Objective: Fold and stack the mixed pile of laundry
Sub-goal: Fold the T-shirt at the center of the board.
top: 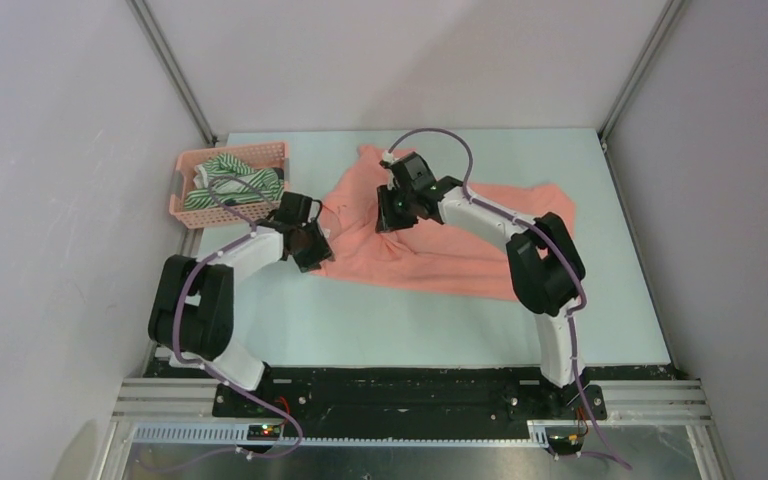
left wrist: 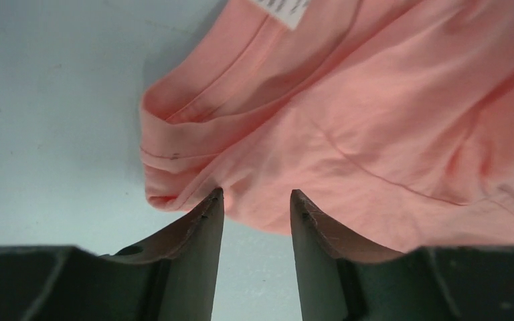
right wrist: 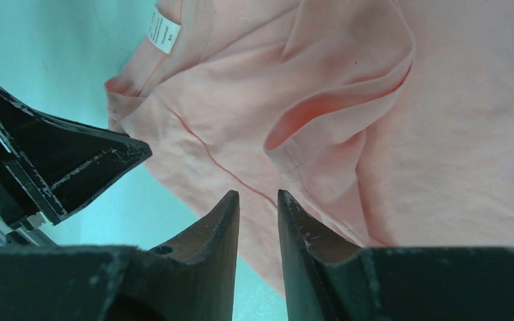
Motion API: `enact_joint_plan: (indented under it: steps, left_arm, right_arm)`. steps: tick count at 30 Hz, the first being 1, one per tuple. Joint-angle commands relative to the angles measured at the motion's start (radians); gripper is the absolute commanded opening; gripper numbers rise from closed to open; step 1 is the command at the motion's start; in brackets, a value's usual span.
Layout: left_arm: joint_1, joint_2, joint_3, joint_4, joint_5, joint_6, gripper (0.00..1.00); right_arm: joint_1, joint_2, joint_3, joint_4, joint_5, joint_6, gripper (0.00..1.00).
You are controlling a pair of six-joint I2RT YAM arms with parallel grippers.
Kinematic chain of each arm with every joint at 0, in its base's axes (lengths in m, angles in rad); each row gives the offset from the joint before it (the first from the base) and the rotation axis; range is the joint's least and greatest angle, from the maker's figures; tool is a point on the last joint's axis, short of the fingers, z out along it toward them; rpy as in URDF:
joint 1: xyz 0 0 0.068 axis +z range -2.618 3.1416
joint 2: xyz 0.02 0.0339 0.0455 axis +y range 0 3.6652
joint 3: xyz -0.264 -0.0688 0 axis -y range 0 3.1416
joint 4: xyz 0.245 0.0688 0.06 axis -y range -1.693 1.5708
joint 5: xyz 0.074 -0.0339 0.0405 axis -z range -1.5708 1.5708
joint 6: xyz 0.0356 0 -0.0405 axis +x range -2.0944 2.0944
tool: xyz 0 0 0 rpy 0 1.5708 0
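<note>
While one salmon shirt (top: 460,255) lies near one basket (top: 188,206) holding one striped garment (top: 228,168), two sets of jaws stand partly open.

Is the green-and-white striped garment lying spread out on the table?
No, the striped garment sits bunched inside the pink basket in the top view.

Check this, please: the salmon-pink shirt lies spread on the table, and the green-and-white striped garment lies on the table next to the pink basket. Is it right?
Not quite. The green-and-white striped garment lies inside the pink basket, not next to it; the top external view shows this. The salmon-pink shirt does lie spread on the table.
</note>
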Motion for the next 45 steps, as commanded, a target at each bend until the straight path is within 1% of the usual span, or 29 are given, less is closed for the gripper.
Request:
enact_joint_plan:
  steps: [1, 7, 9, 12, 14, 17, 18, 20, 24, 25, 26, 29, 30, 31, 33, 34, 35, 36, 37, 38, 39, 40, 41, 42, 43, 44, 45]
  left_arm:
    - [-0.005, 0.021, -0.022, 0.000, -0.013, -0.017, 0.45]
    - [-0.004, 0.025, -0.087, -0.001, -0.034, -0.033, 0.45]
    - [-0.004, 0.022, -0.103, -0.002, -0.057, -0.034, 0.45]
    - [-0.005, 0.009, -0.116, -0.002, -0.087, -0.030, 0.45]
    - [-0.004, -0.007, -0.123, -0.002, -0.097, -0.030, 0.45]
    - [-0.005, -0.036, -0.137, -0.005, -0.113, -0.033, 0.45]
    - [-0.004, -0.044, -0.140, -0.004, -0.116, -0.037, 0.45]
    - [-0.003, -0.093, -0.149, -0.005, -0.120, -0.049, 0.50]
    - [0.004, -0.133, -0.138, -0.004, -0.147, -0.048, 0.58]
    - [0.006, -0.133, -0.135, -0.003, -0.152, -0.047, 0.59]
    - [0.009, -0.125, -0.130, 0.000, -0.157, -0.046, 0.59]
    - [0.010, -0.090, -0.116, 0.006, -0.156, -0.042, 0.59]
    - [0.010, -0.072, -0.111, 0.007, -0.153, -0.041, 0.57]
    - [0.010, -0.064, -0.108, 0.009, -0.152, -0.039, 0.56]
    - [0.010, -0.045, -0.105, 0.014, -0.148, -0.039, 0.47]
    - [0.010, -0.036, -0.104, 0.015, -0.147, -0.038, 0.44]
    - [0.010, -0.033, -0.105, 0.016, -0.147, -0.033, 0.37]
    - [0.010, -0.034, -0.106, 0.016, -0.148, -0.029, 0.33]
    - [0.010, -0.040, -0.111, 0.014, -0.148, -0.026, 0.26]
    - [0.011, -0.042, -0.114, 0.014, -0.148, -0.026, 0.22]
    - [0.012, -0.048, -0.118, 0.015, -0.147, -0.027, 0.15]
    - [0.012, -0.051, -0.119, 0.016, -0.145, -0.027, 0.12]
    - [0.011, -0.054, -0.119, 0.015, -0.145, -0.026, 0.06]
    - [0.011, -0.054, -0.119, 0.015, -0.145, -0.022, 0.03]
    - [0.011, -0.055, -0.119, 0.015, -0.146, -0.020, 0.01]
    - [0.010, -0.055, -0.120, 0.016, -0.146, -0.018, 0.00]
    - [0.011, -0.056, -0.121, 0.015, -0.144, -0.018, 0.00]
  right_arm:
    - [-0.014, 0.039, -0.013, 0.061, -0.061, 0.051, 0.31]
    - [-0.096, 0.081, -0.010, 0.027, 0.092, 0.060, 0.30]
    - [-0.118, 0.081, -0.011, 0.016, 0.153, 0.053, 0.29]
    - [-0.134, 0.063, -0.021, 0.013, 0.250, 0.033, 0.23]
    - [-0.144, 0.048, -0.028, 0.017, 0.274, 0.022, 0.21]
    - [-0.156, 0.023, -0.036, 0.005, 0.293, 0.014, 0.21]
    - [-0.157, 0.005, -0.043, 0.001, 0.296, 0.012, 0.22]
    - [-0.162, -0.033, -0.065, -0.009, 0.295, 0.013, 0.25]
    - [-0.176, -0.146, -0.142, -0.045, 0.303, 0.047, 0.36]
    - [-0.179, -0.191, -0.160, -0.058, 0.307, 0.065, 0.40]
    - [-0.190, -0.213, -0.198, -0.073, 0.314, 0.087, 0.41]
    - [-0.214, -0.326, -0.273, -0.124, 0.348, 0.143, 0.49]
    - [-0.234, -0.372, -0.315, -0.152, 0.357, 0.176, 0.51]
    - [-0.260, -0.396, -0.359, -0.167, 0.355, 0.196, 0.55]
    - [-0.304, -0.462, -0.427, -0.205, 0.331, 0.247, 0.60]
    - [-0.322, -0.504, -0.451, -0.229, 0.318, 0.280, 0.61]
    - [-0.357, -0.526, -0.495, -0.243, 0.318, 0.296, 0.61]
    - [-0.377, -0.565, -0.517, -0.276, 0.325, 0.335, 0.61]
    - [-0.421, -0.584, -0.557, -0.291, 0.332, 0.366, 0.61]
    - [-0.446, -0.619, -0.579, -0.323, 0.334, 0.379, 0.61]
    - [-0.500, -0.638, -0.623, -0.341, 0.339, 0.406, 0.61]
    - [-0.530, -0.680, -0.645, -0.367, 0.342, 0.415, 0.61]
    - [-0.591, -0.725, -0.691, -0.380, 0.351, 0.430, 0.61]
    - [-0.619, -0.747, -0.714, -0.380, 0.359, 0.436, 0.62]
    - [-0.686, -0.787, -0.765, -0.372, 0.365, 0.442, 0.62]
    - [-0.715, -0.803, -0.787, -0.368, 0.361, 0.442, 0.62]
    - [-0.773, -0.827, -0.824, -0.360, 0.349, 0.443, 0.61]
